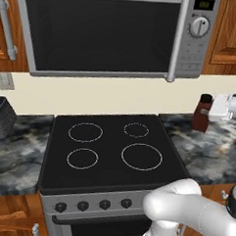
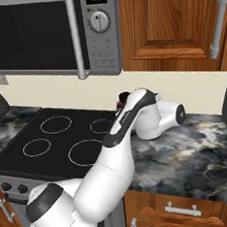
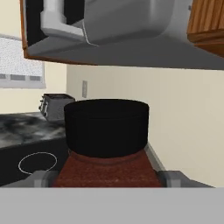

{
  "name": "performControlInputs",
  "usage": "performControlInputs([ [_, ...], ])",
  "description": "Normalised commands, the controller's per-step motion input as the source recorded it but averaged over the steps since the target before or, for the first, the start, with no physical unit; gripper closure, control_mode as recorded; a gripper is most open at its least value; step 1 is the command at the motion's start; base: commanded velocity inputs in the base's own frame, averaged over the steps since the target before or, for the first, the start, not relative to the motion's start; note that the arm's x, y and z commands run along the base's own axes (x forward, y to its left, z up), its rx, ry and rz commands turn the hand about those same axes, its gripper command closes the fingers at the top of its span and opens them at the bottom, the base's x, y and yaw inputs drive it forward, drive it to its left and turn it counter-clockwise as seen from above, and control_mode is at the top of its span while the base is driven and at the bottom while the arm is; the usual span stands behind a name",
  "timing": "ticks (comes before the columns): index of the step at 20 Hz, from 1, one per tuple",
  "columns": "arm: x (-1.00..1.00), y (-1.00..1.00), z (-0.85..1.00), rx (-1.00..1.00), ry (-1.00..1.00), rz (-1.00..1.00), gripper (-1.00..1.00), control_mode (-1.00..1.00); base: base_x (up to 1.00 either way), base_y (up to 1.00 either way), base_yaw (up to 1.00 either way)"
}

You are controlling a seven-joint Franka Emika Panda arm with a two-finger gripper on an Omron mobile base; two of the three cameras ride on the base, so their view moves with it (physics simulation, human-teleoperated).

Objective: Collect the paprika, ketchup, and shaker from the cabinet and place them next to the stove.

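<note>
Currently, paprika (image 1: pixel 202 113): reddish-brown jar with a black cap, upright on the marbled counter (image 1: pixel 209 151) just right of the stove, close to the back wall.
Paprika, close up: in the hand view the jar (image 3: pixel 107 146) sits between the two finger tips, its black cap large and its brown body low in the frame.
Gripper (image 3: pixel 107 178): jaws wide apart, one grey tip on each side of the jar body; whether the tips press on the jar cannot be told.
Stove (image 1: pixel 108 151): black glass cooktop with four white rings and a row of dark knobs on the silver front; its right edge lies just beside the jar.
Open room: bare counter stretches in front of the jar toward the near edge and to its right; the wall stands close behind it.
Overhead: microwave (image 1: pixel 114 34) hangs above the cooktop, wooden cabinet (image 1: pixel 232 35) doors to its right above the jar's spot.
Arm pose: in the right base view the white arm (image 2: pixel 122 134) rises from the lower left, bends over the stove's right edge and points its hand left along the wall, covering most of the jar.
Hand in left base view: white hand body (image 1: pixel 223 107) comes in level from the right, at the jar's upper half.
Farther off: dark toaster (image 1: pixel 1 116) on the counter left of the stove.
</note>
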Motion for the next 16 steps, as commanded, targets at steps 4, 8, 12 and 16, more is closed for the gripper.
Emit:
performControlInputs([
  [4,0.72,0.0,-0.43,0.0,0.0,0.12,1.0,-1.0,0.0,0.0,0.0],
  [8,0.59,-0.05,-0.43,0.0,0.0,0.08,1.0,-1.0,0.0,0.0,0.0],
  [12,0.52,-0.07,-0.44,-0.01,0.0,0.07,1.0,-1.0,0.0,0.0,0.0],
  [16,0.41,-0.13,-0.43,-0.01,0.0,0.04,1.0,-1.0,0.0,0.0,0.0],
])
